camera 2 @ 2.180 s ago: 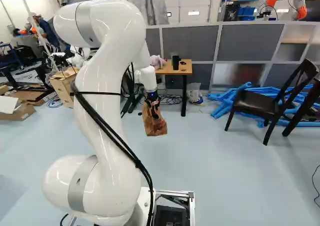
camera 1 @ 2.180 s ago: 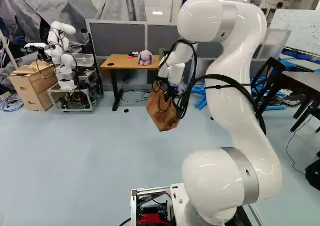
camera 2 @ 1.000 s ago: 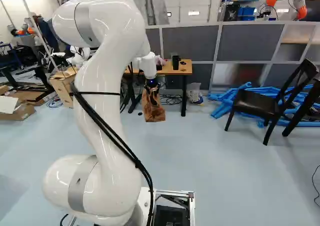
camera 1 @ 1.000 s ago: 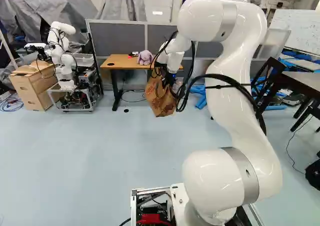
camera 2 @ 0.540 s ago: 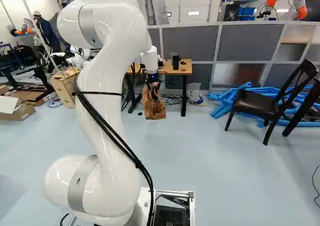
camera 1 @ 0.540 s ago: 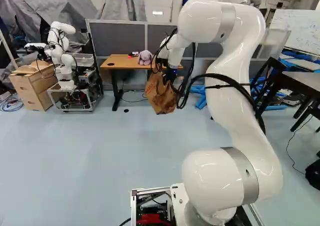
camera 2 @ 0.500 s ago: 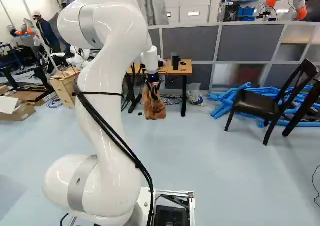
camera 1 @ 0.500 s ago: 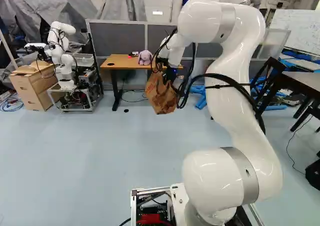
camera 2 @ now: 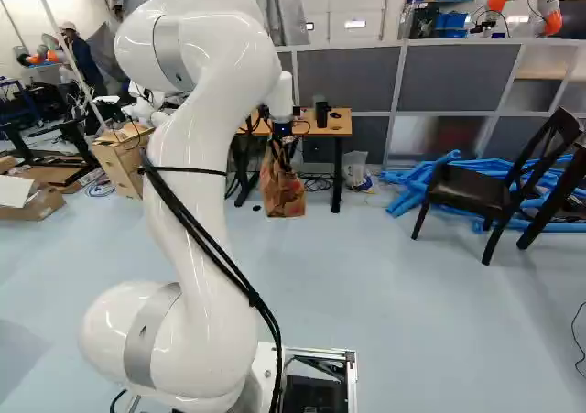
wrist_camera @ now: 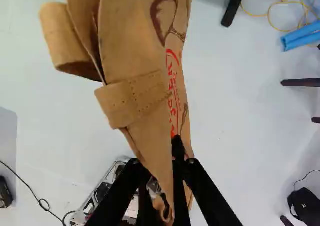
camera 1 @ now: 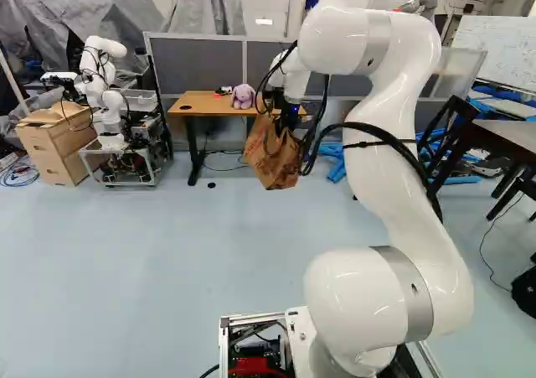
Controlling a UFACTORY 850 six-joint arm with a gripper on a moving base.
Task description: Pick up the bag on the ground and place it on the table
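Wooden drawers: (camera 1: 54,147) at the far left of the left base view, well apart from the likely path.
Another robot: (camera 1: 107,101) on its cart between the drawers and the table, aside from the work.
Table: (camera 1: 199,104) the wood-topped one, probably the goal; its bare left part looks the roomiest landing spot.
Plush toy: (camera 1: 244,96) sits on the tabletop towards the bag's side, so a straight swing in could knock it.
Paper bag: (camera 1: 272,158) hangs tilted in the air, its bulk below tabletop level in the left base view; it likely needs more height so its base clears the table edge.
Dark cylinder: (camera 2: 320,113) upright near the table's right end in the right base view, a second thing to miss.
Gripper: (camera 1: 287,125) pinches the bag between its fingers, on a narrow part of the paper, which leaves the body dangling and likely to sway or crease.
Black cables: (camera 1: 314,139) loop beside the bag and might snag it.
Arm: (camera 1: 394,135) reaches forward, carrying the bag out ahead of the base.
Black chair: (camera 2: 472,189) right of the table, seemingly out of the way.
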